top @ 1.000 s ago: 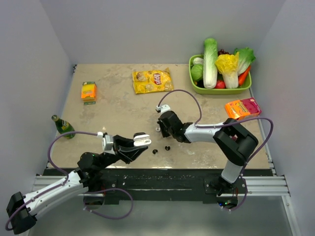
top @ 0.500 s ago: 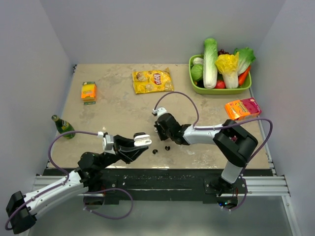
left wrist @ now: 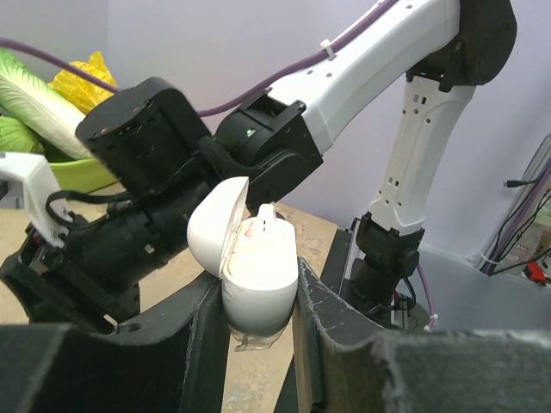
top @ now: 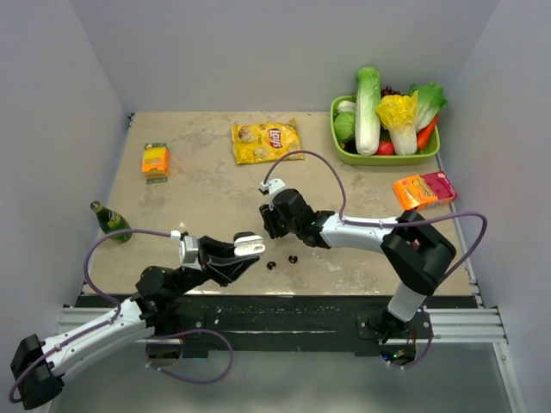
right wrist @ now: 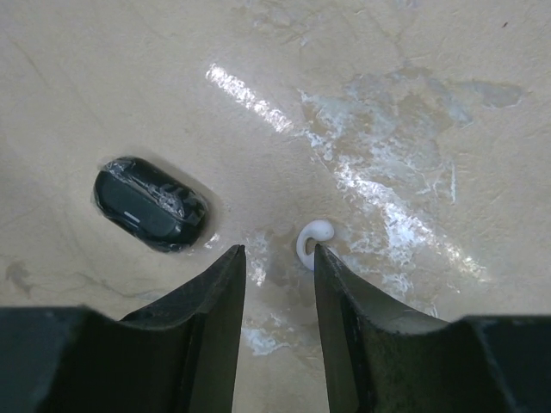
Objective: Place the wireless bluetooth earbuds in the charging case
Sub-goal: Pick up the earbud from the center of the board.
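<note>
The left hand (left wrist: pixel 258 284) is pinching the white charging case (left wrist: pixel 251 258) by its lower half and holding it upright above the counter (top: pixel 207 189). The lid is swung open, and one white earbud (left wrist: pixel 265 222) sits in the case. The right hand (right wrist: pixel 277 254) hangs low over the counter with its fingers a little apart and nothing between them. A loose white earbud (right wrist: pixel 313 241) lies just beyond its tips. Two dark earbuds (top: pixel 271 265) lie near the counter's front edge, between the two hands.
</note>
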You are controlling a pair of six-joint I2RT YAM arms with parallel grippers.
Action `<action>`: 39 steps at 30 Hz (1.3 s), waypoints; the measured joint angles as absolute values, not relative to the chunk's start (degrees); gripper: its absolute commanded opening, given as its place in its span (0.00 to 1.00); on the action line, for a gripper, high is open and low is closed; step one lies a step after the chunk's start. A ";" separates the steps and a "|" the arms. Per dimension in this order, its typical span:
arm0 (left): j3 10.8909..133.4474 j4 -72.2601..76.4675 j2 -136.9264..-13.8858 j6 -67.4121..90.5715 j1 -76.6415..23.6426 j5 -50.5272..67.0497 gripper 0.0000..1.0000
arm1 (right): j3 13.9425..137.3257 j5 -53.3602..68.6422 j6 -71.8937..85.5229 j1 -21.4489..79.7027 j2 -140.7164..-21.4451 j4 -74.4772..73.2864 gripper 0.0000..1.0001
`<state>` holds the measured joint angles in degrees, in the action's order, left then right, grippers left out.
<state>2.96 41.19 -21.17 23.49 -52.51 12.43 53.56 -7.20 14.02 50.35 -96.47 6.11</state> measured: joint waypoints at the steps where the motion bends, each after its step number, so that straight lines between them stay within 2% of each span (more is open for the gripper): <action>1: 2.96 41.19 -21.17 23.49 -52.51 12.43 0.00 | 53.89 -6.59 13.85 50.35 -97.27 6.09 0.40; 9: 2.96 41.01 -20.34 23.46 -52.51 12.40 0.00 | 54.52 -4.84 13.02 50.37 -101.23 5.50 0.40; 31: 2.96 40.99 -20.29 23.44 -52.51 12.40 0.00 | 55.81 -6.61 12.80 49.93 -102.85 5.85 0.40; 39: 2.96 40.97 -20.27 23.44 -52.51 12.40 0.00 | 55.81 -9.26 12.78 49.80 -102.85 5.78 0.36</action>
<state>2.96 40.97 -20.27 23.44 -52.51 12.40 55.81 -9.26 12.78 49.80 -102.85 5.78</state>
